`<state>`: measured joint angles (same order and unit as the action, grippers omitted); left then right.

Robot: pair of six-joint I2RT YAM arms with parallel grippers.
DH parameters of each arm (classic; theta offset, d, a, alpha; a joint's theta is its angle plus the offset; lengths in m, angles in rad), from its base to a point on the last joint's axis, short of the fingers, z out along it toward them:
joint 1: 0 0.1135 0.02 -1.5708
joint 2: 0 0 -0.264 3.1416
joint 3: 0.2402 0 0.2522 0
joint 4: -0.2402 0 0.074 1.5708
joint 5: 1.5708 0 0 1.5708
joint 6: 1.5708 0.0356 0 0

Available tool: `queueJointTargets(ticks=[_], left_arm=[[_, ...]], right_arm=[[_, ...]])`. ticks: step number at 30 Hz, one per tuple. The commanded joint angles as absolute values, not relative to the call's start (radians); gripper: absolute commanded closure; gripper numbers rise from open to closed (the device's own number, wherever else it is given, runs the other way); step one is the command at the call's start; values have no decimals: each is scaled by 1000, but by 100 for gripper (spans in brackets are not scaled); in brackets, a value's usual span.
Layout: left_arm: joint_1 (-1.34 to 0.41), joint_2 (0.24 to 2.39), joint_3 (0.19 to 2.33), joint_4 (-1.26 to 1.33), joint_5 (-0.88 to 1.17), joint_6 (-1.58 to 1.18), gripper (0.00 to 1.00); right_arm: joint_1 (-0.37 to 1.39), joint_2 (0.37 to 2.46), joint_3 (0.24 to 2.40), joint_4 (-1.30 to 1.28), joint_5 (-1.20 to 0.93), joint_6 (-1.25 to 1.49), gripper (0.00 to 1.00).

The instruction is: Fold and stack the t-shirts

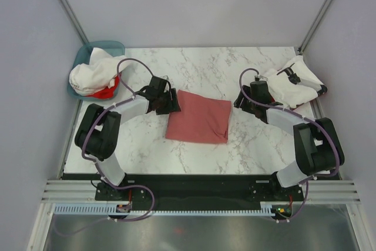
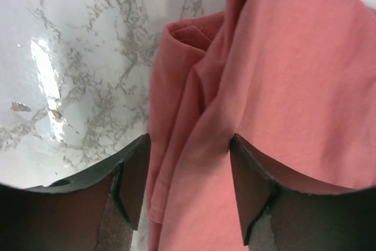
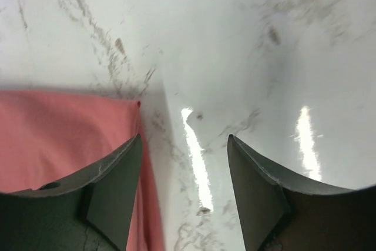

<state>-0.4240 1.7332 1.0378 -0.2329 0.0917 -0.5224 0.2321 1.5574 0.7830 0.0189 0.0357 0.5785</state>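
Note:
A dusty salmon-red t-shirt (image 1: pixel 198 120) lies folded into a rough rectangle in the middle of the table. My left gripper (image 1: pixel 171 103) is at its far left corner. In the left wrist view the gripper (image 2: pixel 188 145) is open, its fingers standing either side of the shirt's (image 2: pixel 282 63) folded edge without closing on it. My right gripper (image 1: pixel 241 101) is at the shirt's far right corner. In the right wrist view it (image 3: pixel 183 142) is open over bare marble, with the shirt's corner (image 3: pixel 70 139) just to its left.
A teal basket (image 1: pixel 111 46) at the back left holds white (image 1: pixel 93 74) and bright red (image 1: pixel 106 92) t-shirts. A white t-shirt with a black mark (image 1: pixel 294 83) lies at the back right edge. The table (image 1: pixel 200 66) is white marble.

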Motion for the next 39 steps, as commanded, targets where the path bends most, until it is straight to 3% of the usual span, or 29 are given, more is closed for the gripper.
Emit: queueJointTargets(ticks=[1, 11, 13, 21, 28, 31, 34, 39], left_arm=[[-396, 1770, 1039, -179, 135, -560, 39], [-319, 1779, 996, -138, 221, -606, 73], [-318, 1761, 991, -137, 227, -607, 73], [-318, 1715, 971, -120, 264, -621, 71], [-318, 1713, 971, -101, 290, -634, 71], [-318, 1712, 974, -97, 301, -635, 71], [-318, 1709, 973, -95, 304, -638, 71], [-318, 1707, 968, -95, 304, -635, 71]], right_arm=[[244, 1496, 809, 18, 254, 415, 31], [270, 1663, 1081, -144, 639, 149, 29], [284, 1742, 1164, -167, 692, 85, 12], [301, 2049, 1434, -275, 963, 6, 17], [265, 2144, 1522, -285, 1038, -43, 9], [242, 2180, 1548, -310, 1040, -41, 14], [233, 2209, 1571, -333, 1060, -29, 25], [186, 2221, 1589, -371, 1029, -3, 55]])
